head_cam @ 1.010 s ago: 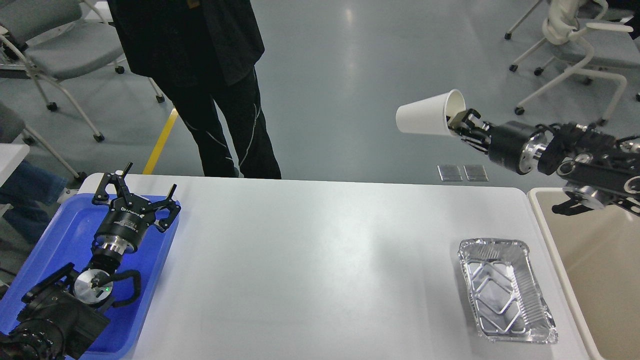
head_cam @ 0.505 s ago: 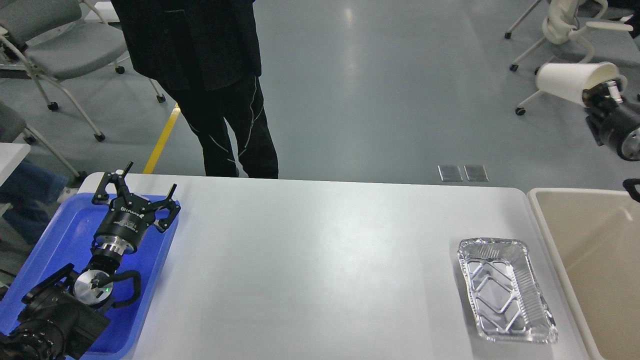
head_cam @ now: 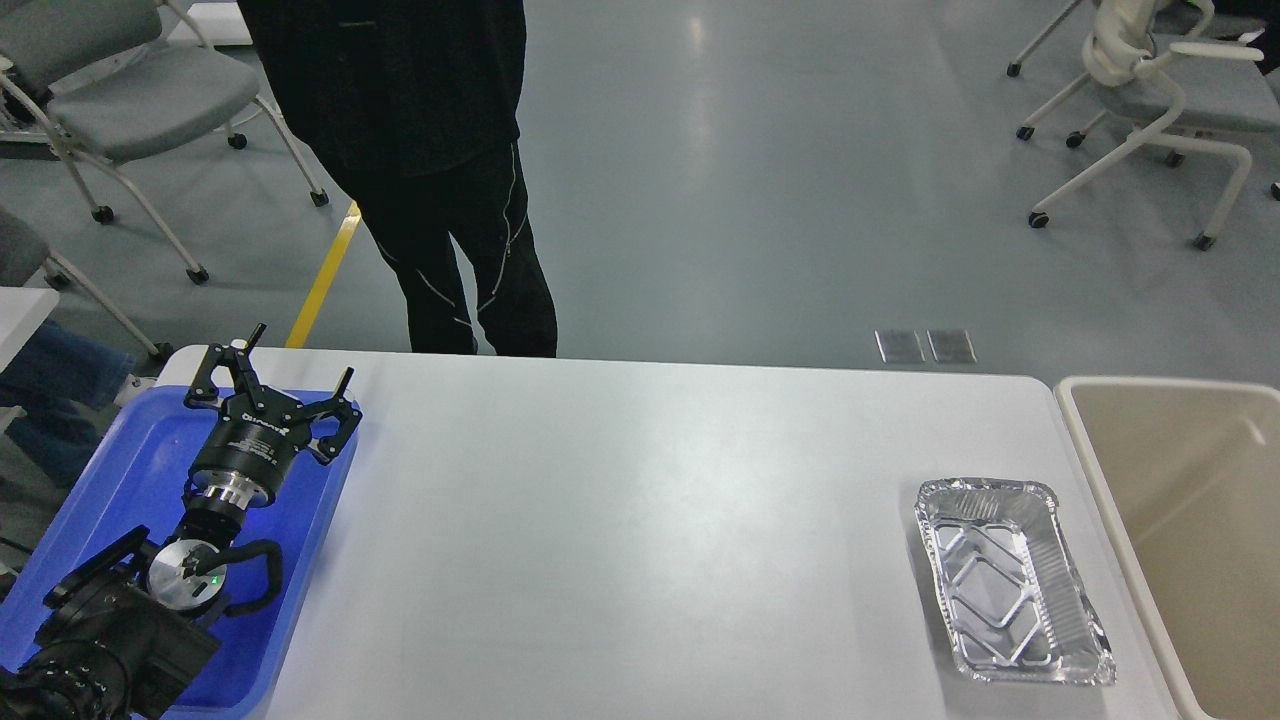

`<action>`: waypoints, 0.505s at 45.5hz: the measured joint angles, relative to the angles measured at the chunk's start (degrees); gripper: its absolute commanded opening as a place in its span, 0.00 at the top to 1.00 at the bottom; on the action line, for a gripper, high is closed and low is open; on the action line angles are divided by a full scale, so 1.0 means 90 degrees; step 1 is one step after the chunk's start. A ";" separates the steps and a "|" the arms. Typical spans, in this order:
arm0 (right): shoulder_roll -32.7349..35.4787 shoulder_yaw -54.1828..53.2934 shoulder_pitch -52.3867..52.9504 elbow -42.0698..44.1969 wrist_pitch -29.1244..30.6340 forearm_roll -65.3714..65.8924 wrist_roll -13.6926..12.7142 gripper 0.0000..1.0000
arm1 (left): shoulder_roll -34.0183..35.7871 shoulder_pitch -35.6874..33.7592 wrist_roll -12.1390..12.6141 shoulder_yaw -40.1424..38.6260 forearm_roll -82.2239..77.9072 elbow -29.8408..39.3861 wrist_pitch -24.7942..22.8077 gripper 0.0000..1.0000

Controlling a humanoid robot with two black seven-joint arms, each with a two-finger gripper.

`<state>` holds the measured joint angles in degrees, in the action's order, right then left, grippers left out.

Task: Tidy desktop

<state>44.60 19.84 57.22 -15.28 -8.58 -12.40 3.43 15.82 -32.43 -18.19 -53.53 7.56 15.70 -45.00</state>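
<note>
The left end effector (head_cam: 285, 385) is hovering over the blue tray (head_cam: 110, 470) with fingers spread wide and empty; the right one is lying out of view. Only a foil tray (head_cam: 1010, 580) is sitting on the white matte table (head_cam: 620, 520), near the beige bin (head_cam: 1180, 500), so clearing it probably comes next

Right of the left end effector (head_cam: 283, 393), spread-fingered above the blue tray (head_cam: 130, 450), the worktop (head_cam: 620, 520) lies open; far right stand a foil tray (head_cam: 1010, 580) and beige bin (head_cam: 1180, 520).
</note>
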 measured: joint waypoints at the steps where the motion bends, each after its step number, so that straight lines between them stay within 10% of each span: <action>1: -0.0029 -0.0006 -0.0101 0.0061 -0.0049 0.0001 -0.0052 1.00 | 0.0000 0.0000 0.0000 0.0000 0.0000 0.0002 0.0000 0.00; 23: -0.1347 -0.0278 -0.1765 0.0584 -0.0366 -0.0023 -0.0440 1.00 | 0.0000 0.0000 0.0000 0.0000 0.0000 -0.0002 0.0000 0.00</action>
<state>32.48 17.33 41.34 -10.02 -11.87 -12.60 -0.54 15.82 -32.43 -18.19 -53.53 7.56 15.68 -45.00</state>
